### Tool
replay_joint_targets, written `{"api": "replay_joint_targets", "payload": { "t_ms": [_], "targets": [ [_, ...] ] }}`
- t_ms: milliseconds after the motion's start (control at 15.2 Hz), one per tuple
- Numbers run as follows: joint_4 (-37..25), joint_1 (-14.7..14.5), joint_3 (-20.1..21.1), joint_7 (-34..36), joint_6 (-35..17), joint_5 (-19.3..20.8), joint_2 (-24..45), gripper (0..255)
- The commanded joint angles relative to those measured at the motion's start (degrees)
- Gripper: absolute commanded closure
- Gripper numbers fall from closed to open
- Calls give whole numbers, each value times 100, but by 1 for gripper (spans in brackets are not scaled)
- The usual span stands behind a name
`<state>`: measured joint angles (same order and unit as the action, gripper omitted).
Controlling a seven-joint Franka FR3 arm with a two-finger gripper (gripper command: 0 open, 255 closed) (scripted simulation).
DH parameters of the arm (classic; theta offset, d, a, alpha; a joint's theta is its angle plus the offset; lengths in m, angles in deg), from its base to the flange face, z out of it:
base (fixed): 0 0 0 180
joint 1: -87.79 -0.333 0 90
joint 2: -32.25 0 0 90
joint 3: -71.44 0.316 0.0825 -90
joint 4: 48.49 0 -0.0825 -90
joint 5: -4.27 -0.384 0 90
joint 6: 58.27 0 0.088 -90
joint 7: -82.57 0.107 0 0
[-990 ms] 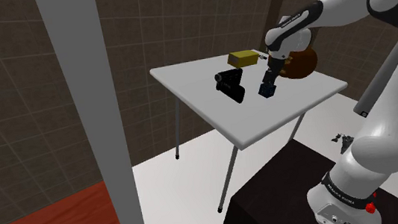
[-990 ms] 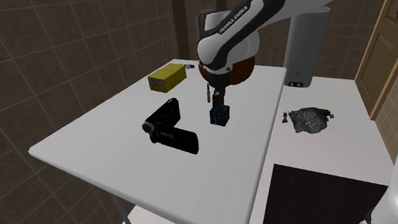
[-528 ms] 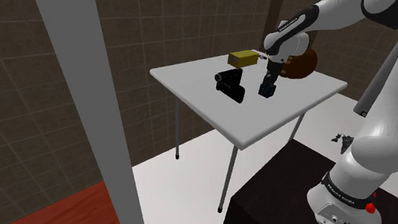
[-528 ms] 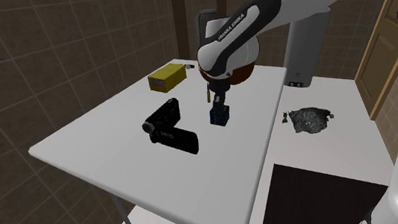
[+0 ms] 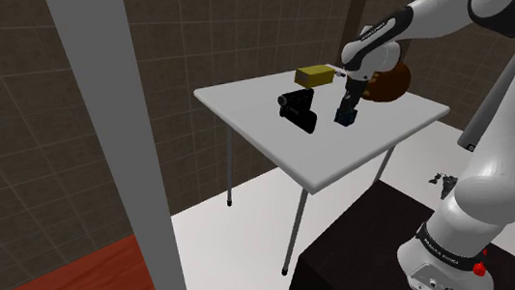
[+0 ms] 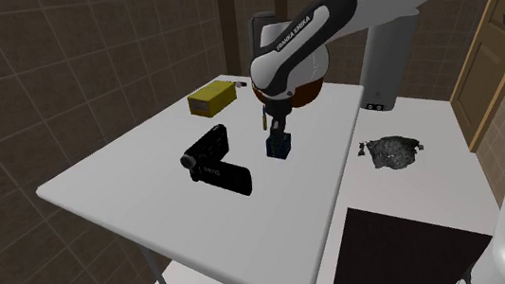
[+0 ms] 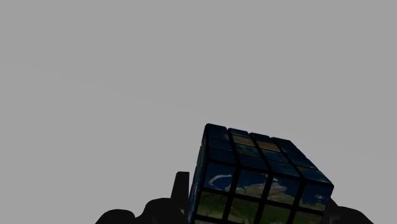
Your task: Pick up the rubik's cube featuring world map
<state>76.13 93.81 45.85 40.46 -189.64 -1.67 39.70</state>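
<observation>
The world-map rubik's cube (image 6: 280, 147) is small and dark blue with green and tan land patches. It rests on the white table (image 6: 131, 188) beside a black camcorder. My black gripper (image 6: 279, 136) comes straight down onto it from above. In the wrist view the cube (image 7: 254, 175) sits between the two fingers, clasped at its sides by the gripper (image 7: 261, 211). In the shoulder view the cube (image 5: 345, 116) lies under the gripper (image 5: 346, 109) near the table's middle.
A black camcorder (image 6: 214, 162) lies just to the second exterior view's left of the cube. A yellow box (image 6: 212, 97) and a brown round object (image 6: 310, 91) stand behind it. A grey pillar (image 5: 116, 153) rises at the shoulder view's left. A dark crumpled thing (image 6: 392, 149) lies on the floor.
The fingers stood apart around the cube a second ago and have closed onto it. The hand has settled slightly. The cube has not moved on the table.
</observation>
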Motion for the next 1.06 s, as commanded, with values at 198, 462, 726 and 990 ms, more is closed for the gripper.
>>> {"api": "replay_joint_targets", "payload": {
  "t_ms": [198, 462, 726, 990],
  "targets": [
    [-129, -22, -22, 101, 324, 141, -212, 255],
    [-267, -37, -32, 181, 612, 249, -384, 255],
    [-424, -47, -34, 249, 904, 339, -536, 255],
    [-517, -52, -33, 281, 1062, 381, -610, 255]
  ]
}}
